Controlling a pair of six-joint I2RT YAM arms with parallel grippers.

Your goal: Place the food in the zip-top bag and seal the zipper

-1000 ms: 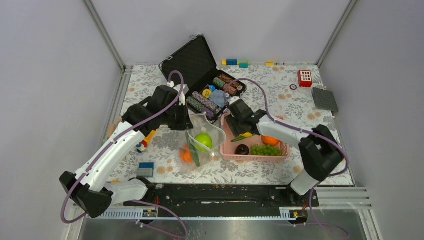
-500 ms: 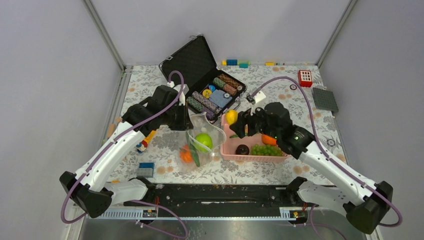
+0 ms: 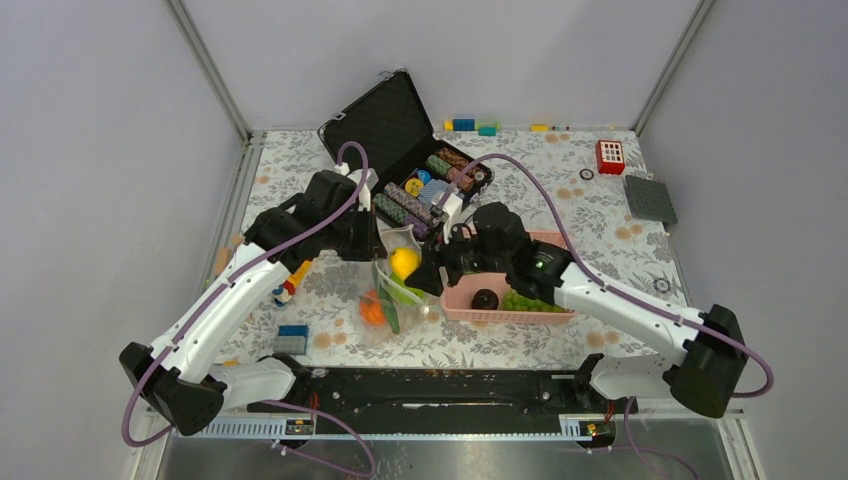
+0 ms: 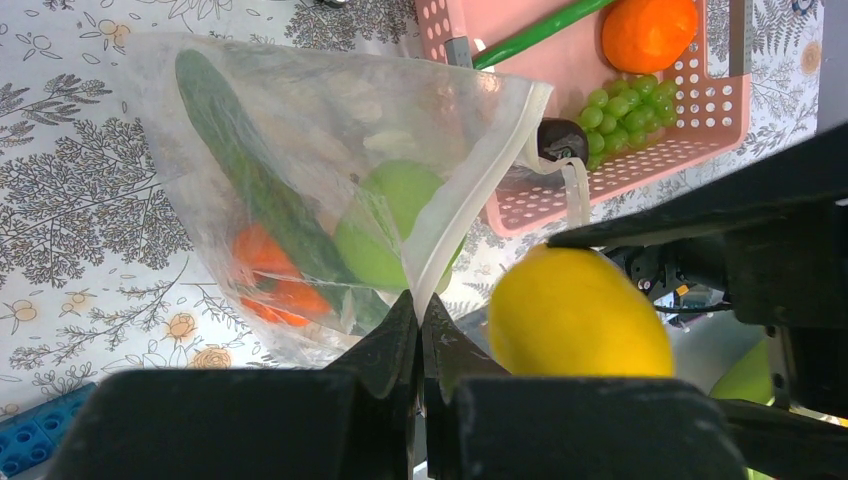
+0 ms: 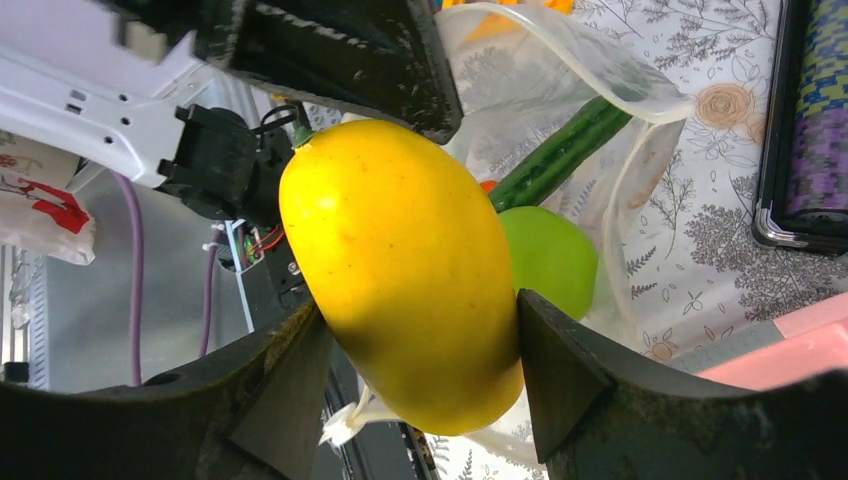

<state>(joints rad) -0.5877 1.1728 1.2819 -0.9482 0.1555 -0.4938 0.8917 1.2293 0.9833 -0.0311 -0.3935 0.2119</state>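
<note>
Item: yellow fruit (image 5: 405, 270) at zip-top bag (image 4: 330, 90) mouth
Clamped in right pincer (image 5: 415, 345); left pincer (image 4: 420, 335) pinches bag rim; lower past rim before release

No writing, number or brand can be read in any view.

The red box (image 3: 610, 157), far out to the right of the right gripper (image 3: 405, 265), carries a grid of white squares too small to make out as characters. The poker-chip rolls (image 3: 410, 205) in the black case (image 3: 385, 120), just beyond that gripper, show only stripes. In the right wrist view, a white piece with red print (image 5: 45, 200) to the gripper's left is blurred past reading.
</note>
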